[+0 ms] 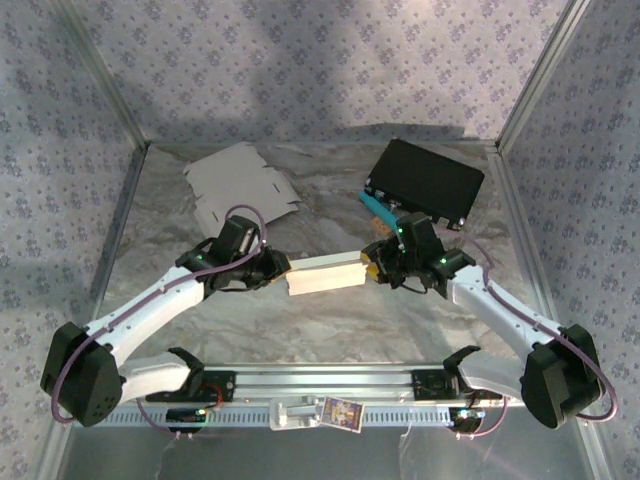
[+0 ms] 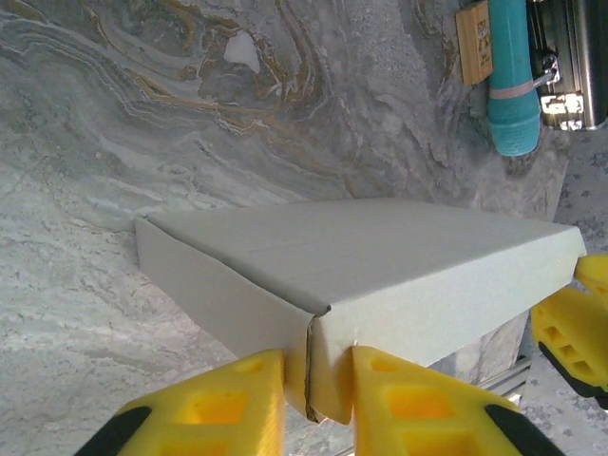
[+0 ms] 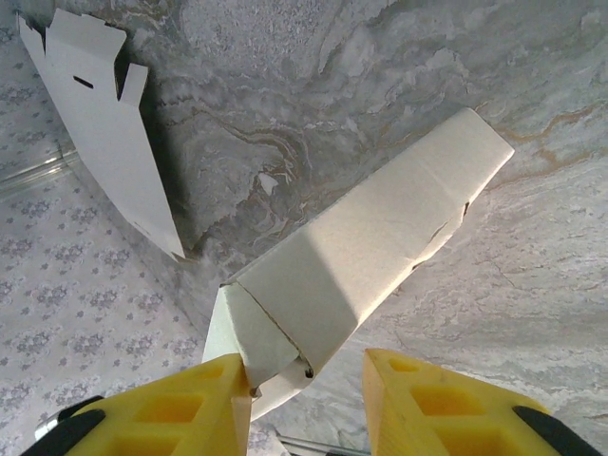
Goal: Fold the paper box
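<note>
The paper box [image 1: 323,273] is a long white carton held up over the middle of the table, between the two arms. My left gripper [image 1: 280,270] is at its left end. In the left wrist view the box [image 2: 380,266] fills the middle, and the left gripper [image 2: 318,385] is shut on the box's near corner, with both yellow fingers pressed against the corner flaps. My right gripper [image 1: 372,268] is at the box's right end. In the right wrist view the box [image 3: 380,237] runs away from the right gripper [image 3: 306,366], which is open. Its left finger [image 3: 204,404] touches the end flap and the other finger stands apart.
A second flat white cardboard blank [image 1: 240,185] lies at the back left, also seen as a flat sheet [image 3: 100,123]. A black case [image 1: 425,180] sits at the back right, with a teal pen-like object [image 1: 378,208] beside it. Patterned walls enclose the table.
</note>
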`<state>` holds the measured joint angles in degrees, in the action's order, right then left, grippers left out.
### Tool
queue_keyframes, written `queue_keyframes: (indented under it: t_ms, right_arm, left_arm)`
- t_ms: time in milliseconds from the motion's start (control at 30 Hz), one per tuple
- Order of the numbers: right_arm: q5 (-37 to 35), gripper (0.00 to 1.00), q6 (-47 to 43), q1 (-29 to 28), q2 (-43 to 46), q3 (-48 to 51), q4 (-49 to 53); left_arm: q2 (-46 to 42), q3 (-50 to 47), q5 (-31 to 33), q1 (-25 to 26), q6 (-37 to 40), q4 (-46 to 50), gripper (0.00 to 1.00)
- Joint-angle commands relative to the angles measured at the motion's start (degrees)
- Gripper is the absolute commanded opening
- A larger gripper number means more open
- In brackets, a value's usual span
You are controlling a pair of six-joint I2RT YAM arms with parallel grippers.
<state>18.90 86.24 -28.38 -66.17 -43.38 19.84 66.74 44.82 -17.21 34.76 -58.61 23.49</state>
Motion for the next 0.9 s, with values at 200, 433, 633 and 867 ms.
queue_keyframes:
  t_ms: [200,433,633,867]
  right_arm:
    - [-3.2,0.39,-4.1,1.2,-0.8,-4.6,12.3]
    - [-3.4,0.39,-3.8,1.3,-0.8,-5.8,12.3]
    - [-3.2,0.35,-3.8,1.7,-1.4,-4.2,13.3]
    - [-3.9,0.32,-4.7,2.2,-2.0,0.6,18.4]
  left_arm:
    - [2.3,-3.7,2.7,-0.2,1.5,8.9,0.17]
    - [2.5,-3.4,2.6,-0.1,1.6,8.9,0.17]
    - [2.6,-3.0,2.6,-0.1,1.6,8.9,0.17]
    - [2.5,-2.3,2.6,-0.1,1.5,9.2,0.19]
